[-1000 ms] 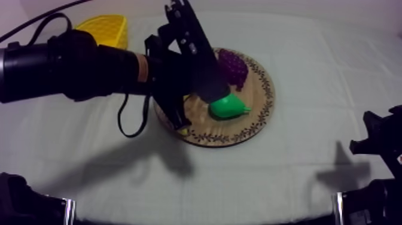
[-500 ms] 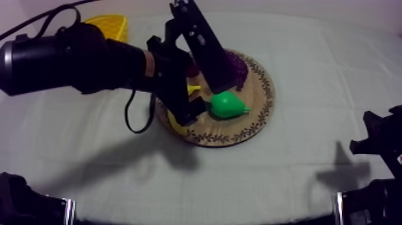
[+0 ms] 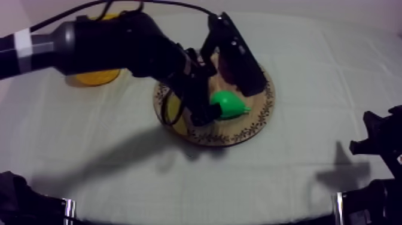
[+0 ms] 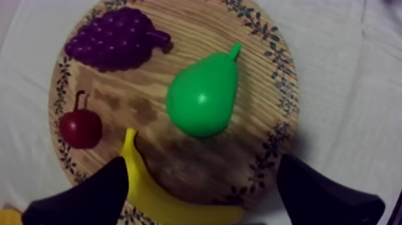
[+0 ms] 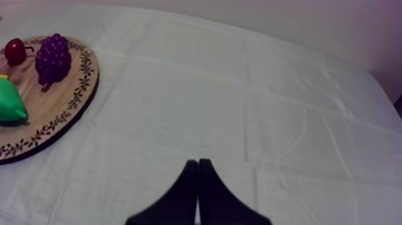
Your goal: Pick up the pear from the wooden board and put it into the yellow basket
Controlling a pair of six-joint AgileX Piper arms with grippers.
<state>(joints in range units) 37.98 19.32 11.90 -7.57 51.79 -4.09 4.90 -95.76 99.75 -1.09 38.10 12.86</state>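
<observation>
Left gripper (image 4: 200,173) is held wide open over the wooden board (image 4: 197,36), where the pear (image 4: 202,96) is laid, not yet grasped. The banana (image 4: 149,191) could be clipped by one finger on descent, or the smooth pear squeezed out sideways.

Colours as I read them from my station:

- Pear (image 4: 203,99): plain bright green, stem included; ahead of the gap between my left fingers (image 4: 84,200).
- Left fingers: black.
- Board (image 4: 179,33): light brown wood with a straight grain and some darker smudges; the rim carries a ring of dark leafy sprigs.
- Grapes (image 4: 110,42): deep purple; farthest from those fingers.
- Small red fruit (image 4: 81,127): dark red, dark stem.
- Banana (image 4: 155,194): yellow; just beside one left finger.
- Basket (image 3: 99,76): yellow.
- Cloth (image 5: 251,90): grey-white, unpatterned; beneath my right fingers (image 5: 185,197), which are also black.
</observation>
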